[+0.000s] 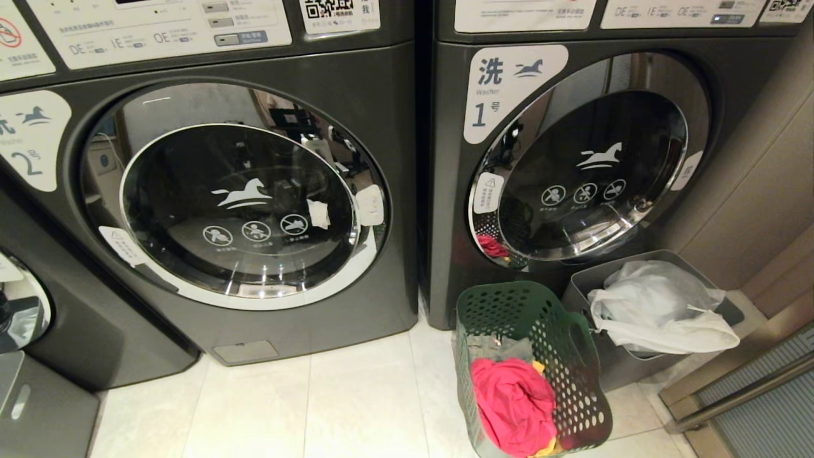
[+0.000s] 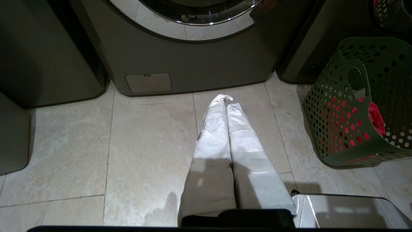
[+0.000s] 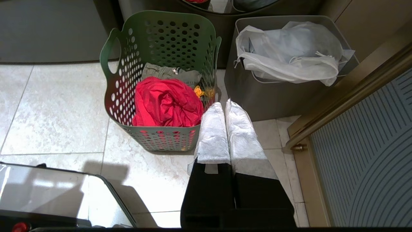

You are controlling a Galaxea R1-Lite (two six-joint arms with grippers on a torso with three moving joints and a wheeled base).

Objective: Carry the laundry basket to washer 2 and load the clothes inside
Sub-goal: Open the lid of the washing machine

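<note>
The dark green laundry basket [image 1: 540, 356] [image 3: 161, 74] [image 2: 360, 103] stands on the floor in front of washer 1 [image 1: 591, 159]. In it lie the clothes: a pink-red garment [image 1: 512, 404] [image 3: 165, 103], a yellow-orange cloth [image 3: 199, 91] and a grey-green garment [image 3: 170, 73]. Washer 2 [image 1: 235, 197], door closed, fills the left of the head view. My left gripper [image 2: 226, 100] is shut and empty above the tiles before washer 2. Shut and empty too, my right gripper [image 3: 224, 104] hangs beside the basket's right rim. Neither arm shows in the head view.
A grey bin [image 1: 642, 318] [image 3: 283, 80] with a white bag [image 1: 655, 305] stands right of the basket, against washer 1. A third washer [image 1: 38, 318] sits low at the left. A metal door frame [image 3: 347, 96] bounds the right side. My base's corner [image 3: 48, 187] shows near the floor.
</note>
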